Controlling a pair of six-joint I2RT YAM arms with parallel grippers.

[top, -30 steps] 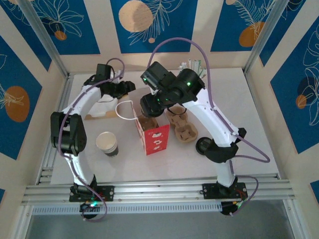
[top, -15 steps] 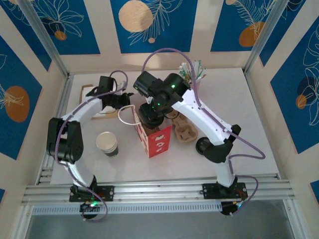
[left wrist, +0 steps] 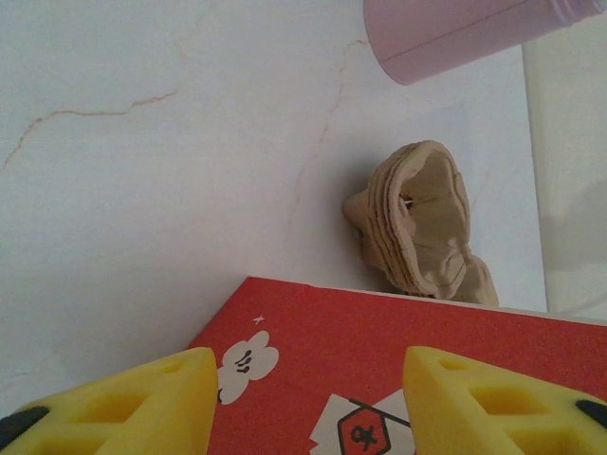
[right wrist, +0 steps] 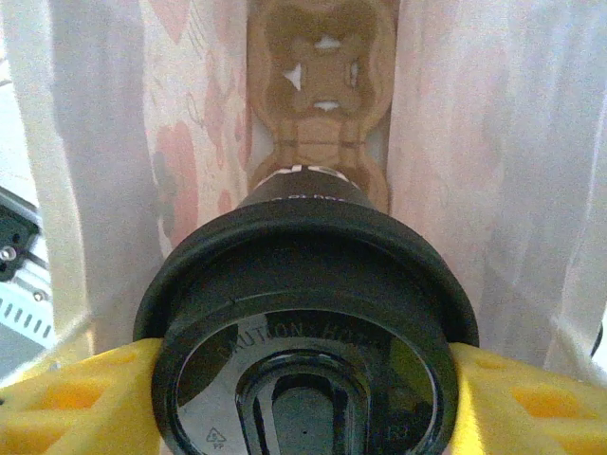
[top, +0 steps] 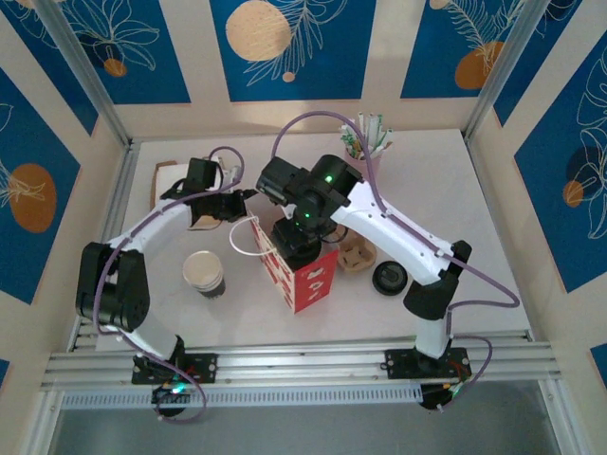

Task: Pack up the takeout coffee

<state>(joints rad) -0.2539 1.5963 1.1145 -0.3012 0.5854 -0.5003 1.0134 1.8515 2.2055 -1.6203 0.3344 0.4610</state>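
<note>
On the white table (top: pixel 474 209), an open paper cup (top: pixel 203 270), a flat black lid (top: pixel 389 277), a stack of moulded pulp carriers (left wrist: pixel 422 223) and a pink cup (left wrist: pixel 455 33) surround the red-and-white paper bag (top: pixel 308 277). Thin, translucent bag walls flank the takeout coffee (right wrist: pixel 303 284), which sits inside the bag above a pulp tray (right wrist: pixel 322 66) on the bag's floor. The right tool (right wrist: pixel 303 398) is clamped on the coffee's glossy round lid. The left tool (left wrist: pixel 303 398) stands apart beside the bag's red face; I cannot tell whether it touches.

Top external: we look down on the whole worktop (top: pixel 474 209).
Left wrist: we sit close against the red bag (left wrist: pixel 427 360).
Right wrist: we peer down inside it.
Shared: that bag.
</note>
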